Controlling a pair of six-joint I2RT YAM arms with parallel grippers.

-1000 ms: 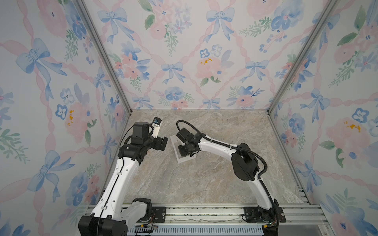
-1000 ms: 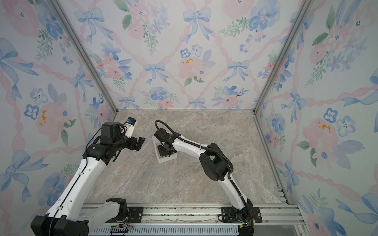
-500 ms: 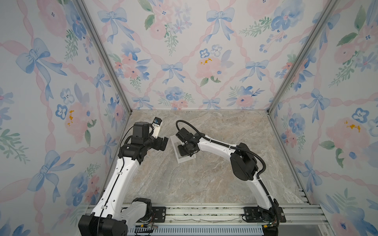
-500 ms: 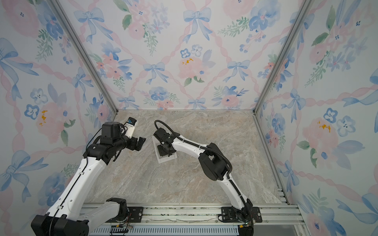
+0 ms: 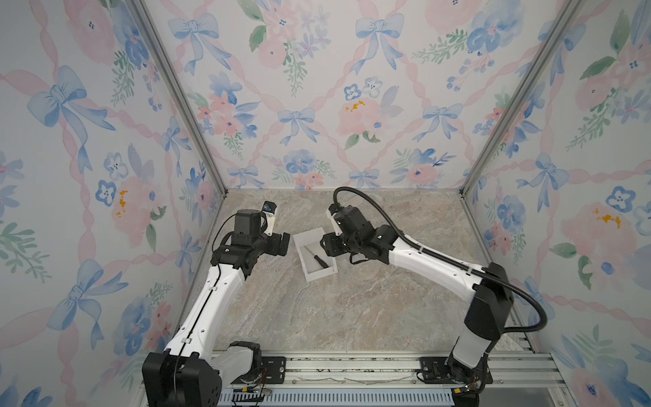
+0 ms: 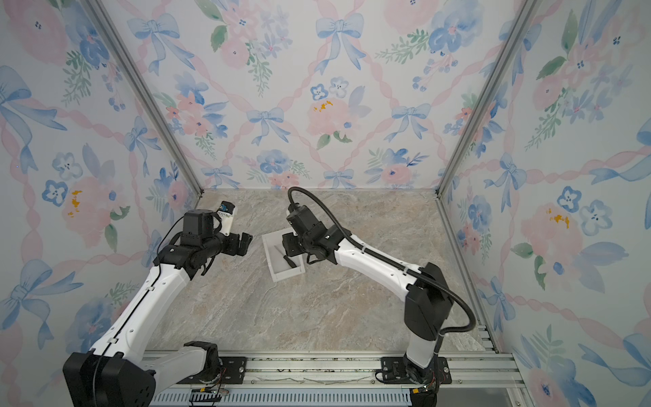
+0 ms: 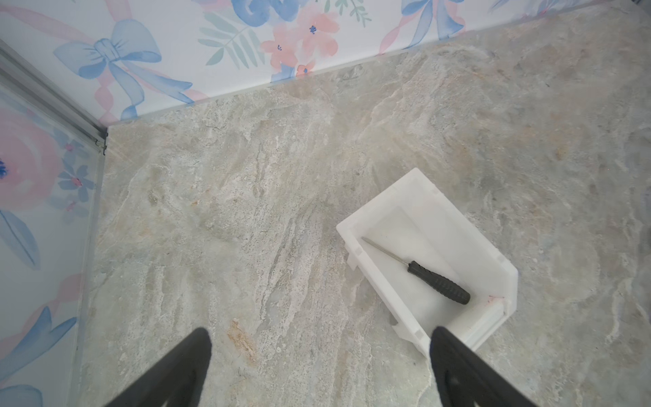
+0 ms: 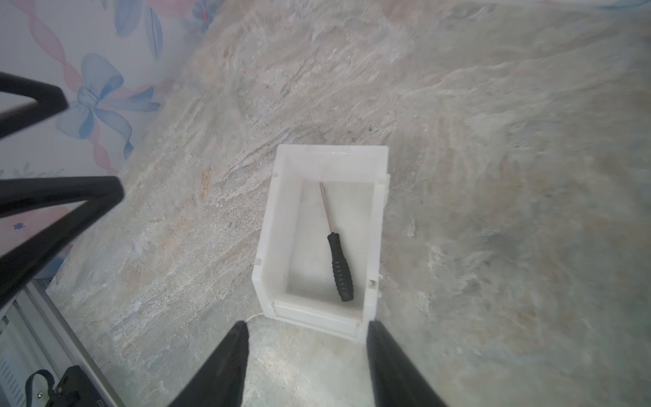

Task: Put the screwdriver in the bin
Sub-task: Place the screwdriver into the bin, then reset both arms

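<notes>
The small white bin [image 5: 321, 274] [image 6: 286, 274] stands on the marble table between my two arms. Inside it the screwdriver [image 5: 321, 261] [image 6: 289, 261] lies flat on the floor, black handle toward the low front lip. In the right wrist view the screwdriver [image 8: 340, 267] rests free in the bin [image 8: 278, 225]. My right gripper [image 8: 308, 327] [image 5: 326, 245] hovers open by the bin's right edge, holding nothing. My left gripper [image 7: 321, 334] [image 5: 286, 243] is open just left of the bin [image 7: 387, 197], empty, with the screwdriver [image 7: 438, 282] in its view.
Floral walls close the table [image 5: 352, 310] on three sides, with metal posts in the back corners. An aluminium rail [image 5: 352, 366] carrying both arm bases runs along the front edge. My left gripper's fingers [image 8: 70, 204] show in the right wrist view.
My right gripper has opened and pulled back a little from over the bin, leaving the screwdriver lying inside. The left arm has shifted slightly.
</notes>
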